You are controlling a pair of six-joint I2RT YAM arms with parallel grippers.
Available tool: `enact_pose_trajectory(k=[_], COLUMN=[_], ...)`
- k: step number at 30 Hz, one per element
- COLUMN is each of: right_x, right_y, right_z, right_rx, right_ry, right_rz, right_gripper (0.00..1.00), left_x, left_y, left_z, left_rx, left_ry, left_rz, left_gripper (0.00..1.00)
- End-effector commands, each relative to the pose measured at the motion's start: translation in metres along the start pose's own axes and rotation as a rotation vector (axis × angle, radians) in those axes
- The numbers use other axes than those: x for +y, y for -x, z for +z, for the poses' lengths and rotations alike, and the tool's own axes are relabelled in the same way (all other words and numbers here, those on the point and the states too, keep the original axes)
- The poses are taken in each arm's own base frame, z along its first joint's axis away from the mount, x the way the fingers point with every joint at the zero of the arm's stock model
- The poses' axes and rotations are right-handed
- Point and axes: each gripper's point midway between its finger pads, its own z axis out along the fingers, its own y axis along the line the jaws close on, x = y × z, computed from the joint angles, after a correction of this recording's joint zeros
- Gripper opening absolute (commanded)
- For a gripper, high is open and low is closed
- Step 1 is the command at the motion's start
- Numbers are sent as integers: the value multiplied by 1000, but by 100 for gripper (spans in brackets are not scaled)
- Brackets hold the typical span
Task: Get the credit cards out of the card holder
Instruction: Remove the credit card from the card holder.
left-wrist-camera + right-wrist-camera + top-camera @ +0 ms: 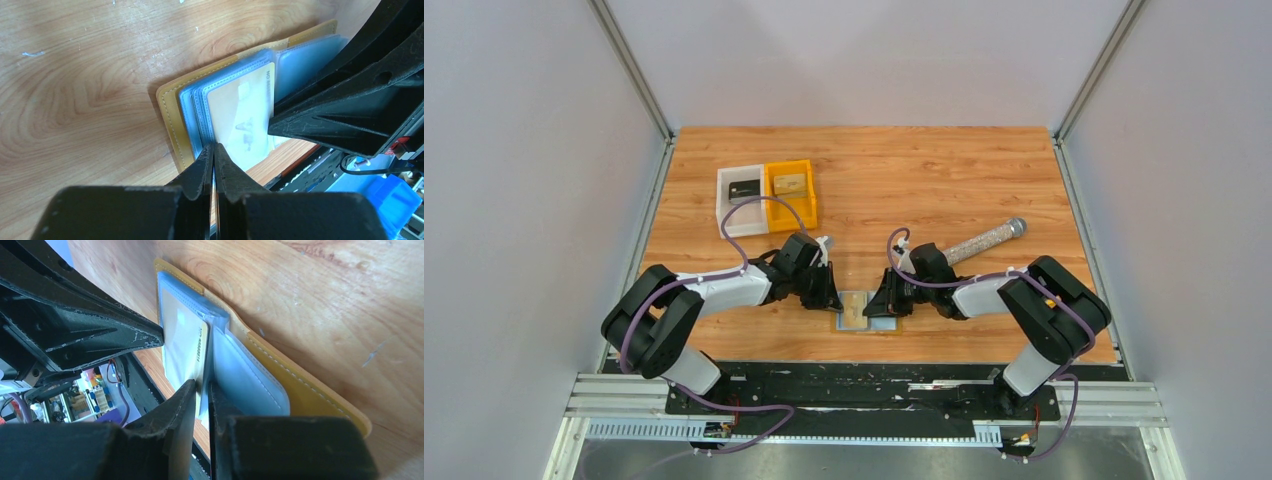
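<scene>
The card holder [855, 311] lies open near the table's front edge, mustard-tan outside [169, 114] with light-blue clear sleeves [245, 372]. A pale yellow credit card [240, 112] sits in the top sleeve, and its numbered edge [199, 347] shows in the right wrist view. My left gripper [214, 146] is shut on the near edge of the blue sleeves. My right gripper [202, 385] comes from the opposite side. Its fingers are nearly together, with the card's edge and its sleeve between them. In the top view, both grippers [832, 297] [881, 303] meet over the holder.
A white bin [724, 205] holding a dark card and an orange bin [808, 205] holding a tan item stand at the back left. A glittery tube [982, 239] lies right of centre. The table's front edge and black rail [864, 375] are just in front of the holder.
</scene>
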Motion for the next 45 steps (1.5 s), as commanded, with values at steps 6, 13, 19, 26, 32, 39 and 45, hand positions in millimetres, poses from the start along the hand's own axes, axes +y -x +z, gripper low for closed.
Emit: enact_pose_trajectory(k=[6,13,19,26,32,39,45], right_x=[25,28,16,6,3,4,-5], right_y=[13,12,10,6,6,3,2], right_z=[8,0,-9,-14,-19,-19,-19], right_rx=[-5,-8,-10,11,15,45,66], right_ry=[109,125,95,75,77,111,91], right_rz=[-65,-92,-83,-81,-77,-78,-74], right_gripper=[12,0,0,0,1,0,2], left_x=[-3,6,15,21,25,24,28], left_y=[-3,-3,-3,-5,-7,-7,-10], left_z=[4,4,1,2,3,3,4], left_rx=[8,11,11,21,25,25,33], left_ry=[-22,31,83,111,124,121,135], left_rz=[2,10,25,24,17,14,14], left_gripper=[9,9,9,9,9,9,9])
